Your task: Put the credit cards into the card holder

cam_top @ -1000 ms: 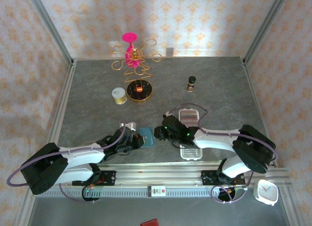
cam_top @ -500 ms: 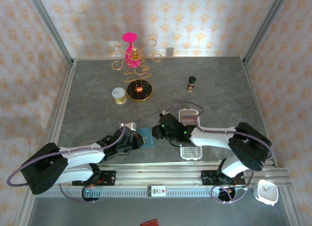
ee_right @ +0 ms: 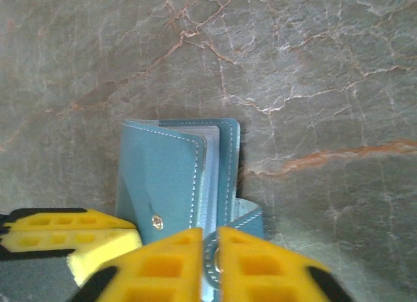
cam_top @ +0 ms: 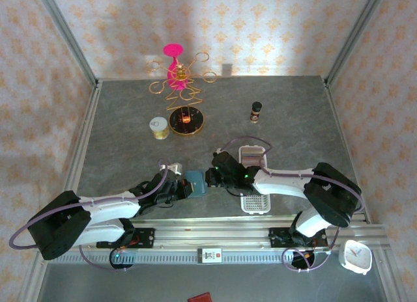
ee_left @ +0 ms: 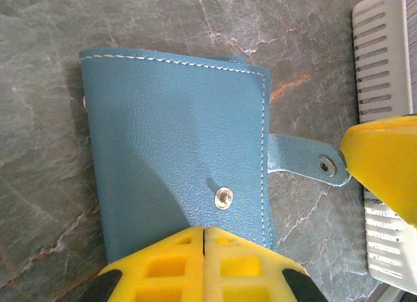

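Observation:
The teal card holder (cam_top: 194, 183) lies closed on the stone table between both arms. My left gripper (ee_left: 204, 230) is shut, its yellow tips resting on the cover's near edge by the metal snap (ee_left: 224, 197). The closing tab (ee_left: 296, 157) sticks out to the right. My right gripper (ee_right: 217, 233) is closing on that tab (ee_right: 242, 214), the tab's stud sitting between the fingers. Pale inner sleeves (ee_right: 210, 175) show at the holder's (ee_right: 163, 172) slightly gaping edge. I cannot make out the credit cards; a pinkish patch at the far end of the white tray (cam_top: 253, 153) is too small to tell.
The white slotted tray (ee_left: 383, 61) lies just right of the holder, under my right arm. Farther back stand a gold wire stand with a pink top (cam_top: 177, 74), a round gold dish (cam_top: 186, 122), a small tin (cam_top: 157, 127) and a dark bottle (cam_top: 257, 110).
My right gripper has shifted slightly left toward the holder and narrowed its fingers onto the tab. The left gripper and the holder have stayed put.

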Controlling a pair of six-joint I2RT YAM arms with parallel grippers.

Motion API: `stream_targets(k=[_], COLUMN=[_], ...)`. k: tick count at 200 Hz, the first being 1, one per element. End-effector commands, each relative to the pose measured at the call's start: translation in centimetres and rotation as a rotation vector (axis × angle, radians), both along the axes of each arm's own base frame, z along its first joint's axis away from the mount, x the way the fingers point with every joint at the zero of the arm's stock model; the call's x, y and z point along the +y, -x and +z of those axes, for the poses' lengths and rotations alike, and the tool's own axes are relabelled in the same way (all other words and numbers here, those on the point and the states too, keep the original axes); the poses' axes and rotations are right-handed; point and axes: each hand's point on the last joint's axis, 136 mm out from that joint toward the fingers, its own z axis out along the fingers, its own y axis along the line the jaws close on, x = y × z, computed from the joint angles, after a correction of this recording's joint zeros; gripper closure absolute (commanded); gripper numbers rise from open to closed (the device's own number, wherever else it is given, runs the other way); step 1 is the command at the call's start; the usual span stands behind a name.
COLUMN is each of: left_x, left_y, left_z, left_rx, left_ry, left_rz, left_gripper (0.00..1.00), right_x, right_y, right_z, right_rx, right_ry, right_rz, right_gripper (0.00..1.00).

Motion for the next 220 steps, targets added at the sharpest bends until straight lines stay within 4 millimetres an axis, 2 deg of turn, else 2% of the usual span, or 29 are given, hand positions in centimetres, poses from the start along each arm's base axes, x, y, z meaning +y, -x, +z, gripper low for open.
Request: stream_targets(k=[1, 69, 101, 143, 175, 213, 220], left_x=[1.2, 1.4, 1.5, 1.5, 1.3, 1.3, 1.3], left_y=[0.7, 0.7, 0.5, 0.2, 0.2, 0.1, 0.2], left_z=[-1.5, -1.5, -1.2, -0.4, 0.2, 1.3, 1.3], left_rx=[0.03, 0.03, 0.022, 0.018, 0.012, -0.008, -0.008], left_ry=[-0.059, -0.06, -0.068, -0.075, -0.053, -0.038, -0.038], left_rz=[0.027, 0.029, 0.037, 0.044, 0.043, 0.046, 0.048], left_gripper=[1.0, 1.0, 1.0, 1.0, 1.0, 1.0, 1.0], right_x=[-0.4, -0.2, 0.0, 0.1, 0.1, 0.9, 1.1], right_y=[-0.4, -0.3, -0.1, 0.0, -0.1, 0.0, 0.1], right_z=[0.0, 0.2, 0.8, 0.7, 0.8, 1.6, 1.7], right_rx=[-0.013, -0.011, -0.018, -0.013, -0.019, -0.019, -0.017], right_ry=[0.05, 0.042, 0.023, 0.027, 0.023, -0.014, -0.021], right_rz=[-0.014, -0.003, 0.014, 0.02, 0.017, 0.045, 0.052], right_gripper=[0.8, 0.83, 0.65, 0.66, 0.7, 0.64, 0.61])
